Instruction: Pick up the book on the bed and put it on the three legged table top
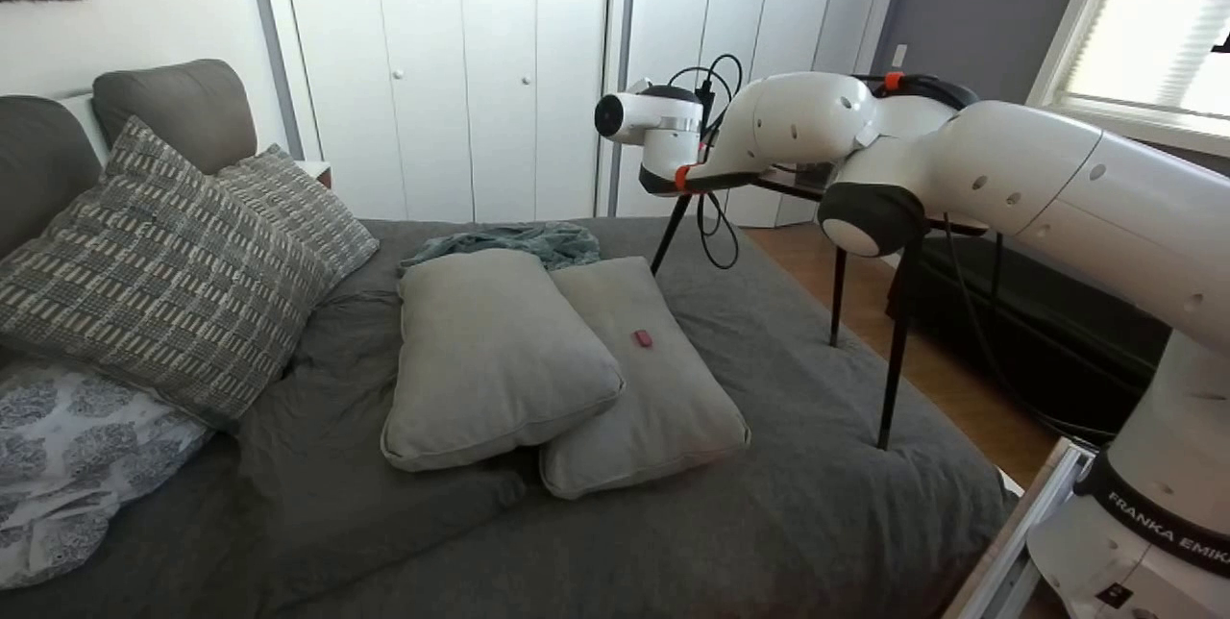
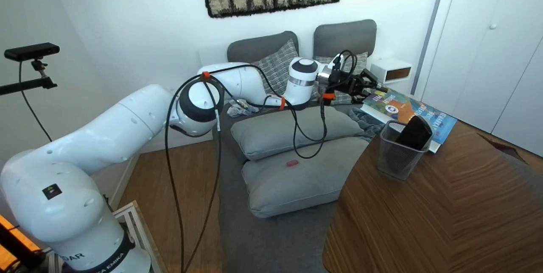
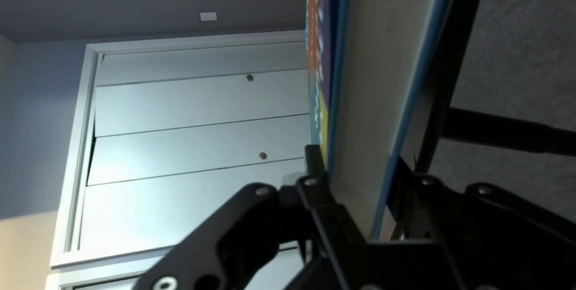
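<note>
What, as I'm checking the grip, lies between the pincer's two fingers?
The book. The wrist view shows it running between the fingers of the pincer, one on each side, pages facing the camera.

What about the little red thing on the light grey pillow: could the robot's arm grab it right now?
Probably not as things stand: its gripper seems closed on the book. With that let go, likely yes: the red thing lies uncovered in both exterior views.
</note>
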Controlling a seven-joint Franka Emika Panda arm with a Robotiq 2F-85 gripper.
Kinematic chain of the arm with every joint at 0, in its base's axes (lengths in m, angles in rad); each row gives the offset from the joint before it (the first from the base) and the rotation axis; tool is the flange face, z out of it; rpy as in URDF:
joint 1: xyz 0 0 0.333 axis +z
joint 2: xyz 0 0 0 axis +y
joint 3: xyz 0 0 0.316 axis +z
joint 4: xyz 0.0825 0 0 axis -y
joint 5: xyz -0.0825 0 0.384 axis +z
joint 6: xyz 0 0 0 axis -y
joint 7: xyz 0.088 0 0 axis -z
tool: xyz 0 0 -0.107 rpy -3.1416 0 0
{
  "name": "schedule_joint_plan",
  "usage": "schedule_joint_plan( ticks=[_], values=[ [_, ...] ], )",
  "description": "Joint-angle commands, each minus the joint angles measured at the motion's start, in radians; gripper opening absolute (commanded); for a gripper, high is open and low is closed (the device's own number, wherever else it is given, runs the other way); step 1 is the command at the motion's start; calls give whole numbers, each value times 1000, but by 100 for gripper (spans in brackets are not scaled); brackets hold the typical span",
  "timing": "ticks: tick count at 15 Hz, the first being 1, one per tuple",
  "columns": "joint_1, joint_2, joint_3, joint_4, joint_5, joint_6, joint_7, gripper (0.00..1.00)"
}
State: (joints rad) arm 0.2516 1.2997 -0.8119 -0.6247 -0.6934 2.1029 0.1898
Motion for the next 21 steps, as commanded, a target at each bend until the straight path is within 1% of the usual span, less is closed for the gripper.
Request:
schedule_joint_plan(
  ticks=[1, 3, 5, 10, 13, 14, 15, 16, 17, 18, 21],
  values=[
    [-55, 38, -27, 50, -24, 36, -15, 10],
    [-79, 50, -16, 60, -14, 72, -9, 10],
    [-85, 59, -19, 75, -12, 83, 6, 10],
    [-53, 61, -21, 100, -11, 62, 38, 10],
    [-49, 63, -17, 102, -5, 56, 34, 10],
    [-49, 61, -11, 99, 2, 49, 30, 26],
    [-49, 63, -13, 99, 2, 46, 32, 59],
    [-49, 62, -9, 98, 6, 43, 28, 59],
    [-49, 62, -8, 97, 7, 36, 28, 61],
    [-49, 62, -5, 96, 9, 29, 25, 67],
    [-46, 56, 14, 88, 21, -8, -2, 89]
  ],
)
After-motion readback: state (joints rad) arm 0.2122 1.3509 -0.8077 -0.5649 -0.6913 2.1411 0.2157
